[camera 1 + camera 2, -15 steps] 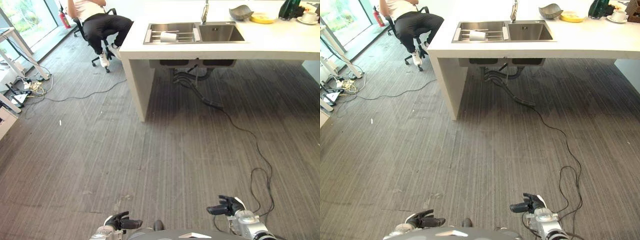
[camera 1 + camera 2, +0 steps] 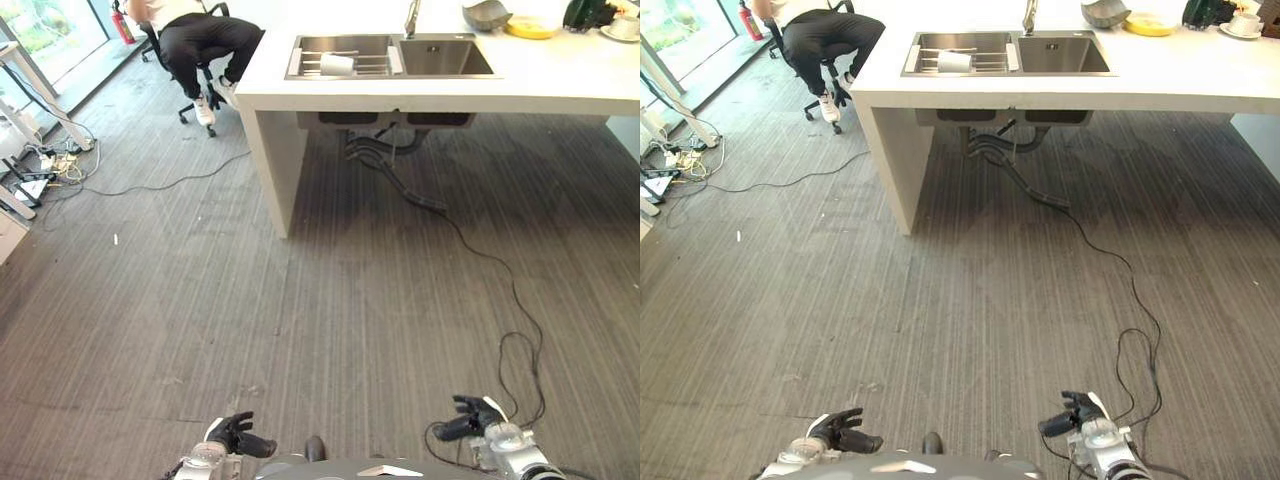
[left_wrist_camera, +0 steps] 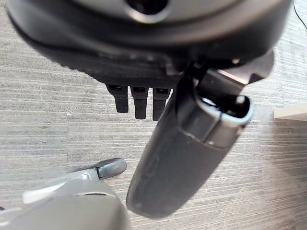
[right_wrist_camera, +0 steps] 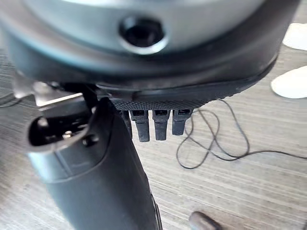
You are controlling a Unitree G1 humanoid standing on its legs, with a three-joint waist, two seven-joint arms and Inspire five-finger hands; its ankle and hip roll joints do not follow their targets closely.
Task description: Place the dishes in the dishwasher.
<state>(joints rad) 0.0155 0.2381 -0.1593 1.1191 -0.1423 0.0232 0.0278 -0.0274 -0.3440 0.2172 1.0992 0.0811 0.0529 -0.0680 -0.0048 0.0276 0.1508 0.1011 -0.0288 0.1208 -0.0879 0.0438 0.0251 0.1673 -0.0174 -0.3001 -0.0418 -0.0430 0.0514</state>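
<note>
Both hands hanging low, near, holding nothing: left hand [image 2: 232, 436] and right hand [image 2: 470, 417] fingers relaxed, uncurled. Dishes sitting far off: cup [image 2: 336, 65] in sink [image 2: 440, 60], bowl [image 2: 485, 15] on desk [image 2: 560, 85]. Risks: tripping over floor cable [image 2: 510, 290], brushing seated person [image 2: 200, 40] far left.

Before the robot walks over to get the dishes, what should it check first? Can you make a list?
1. Left hand holding nothing: ok, fingers relaxed.
2. Right hand holding nothing: ok, fingers relaxed.
3. Dishes found: ok, a white cup lies on the rack in the sink; a grey bowl and yellow plate sit on the counter.
4. Floor path: not ok, a black hose and cord trail across the carpet from under the sink.
5. Person on chair: ok, off to the counter's left.
6. Dishwasher found: cannot tell.
</note>
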